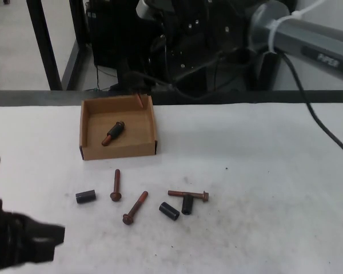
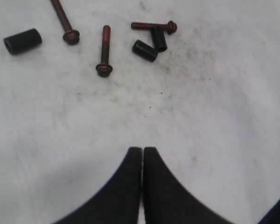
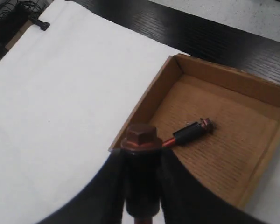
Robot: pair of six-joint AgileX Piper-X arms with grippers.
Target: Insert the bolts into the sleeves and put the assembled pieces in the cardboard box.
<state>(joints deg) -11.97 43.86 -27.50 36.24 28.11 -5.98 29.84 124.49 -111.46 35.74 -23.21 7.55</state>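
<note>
The cardboard box (image 1: 89,149) stands at the back left of the white bench with one assembled piece (image 1: 113,133) lying inside. My right gripper (image 3: 142,186) is shut on a dark sleeve with a copper bolt (image 3: 141,137) through it, held over the box's wall (image 3: 147,100). That bolt's end (image 1: 139,101) shows at the box's far rim. The assembled piece in the box (image 3: 191,131) lies nearer, to its left. My left gripper (image 2: 142,156) is shut on nothing, well above bare bench, short of the loose bolts (image 2: 104,51) and sleeves (image 2: 144,50).
Three loose bolts (image 1: 115,185) (image 1: 135,207) (image 1: 188,194) and three black sleeves (image 1: 86,197) (image 1: 169,210) (image 1: 187,204) lie in front of the box. A dark bench edge and cables run behind it. The right half of the bench is bare white surface.
</note>
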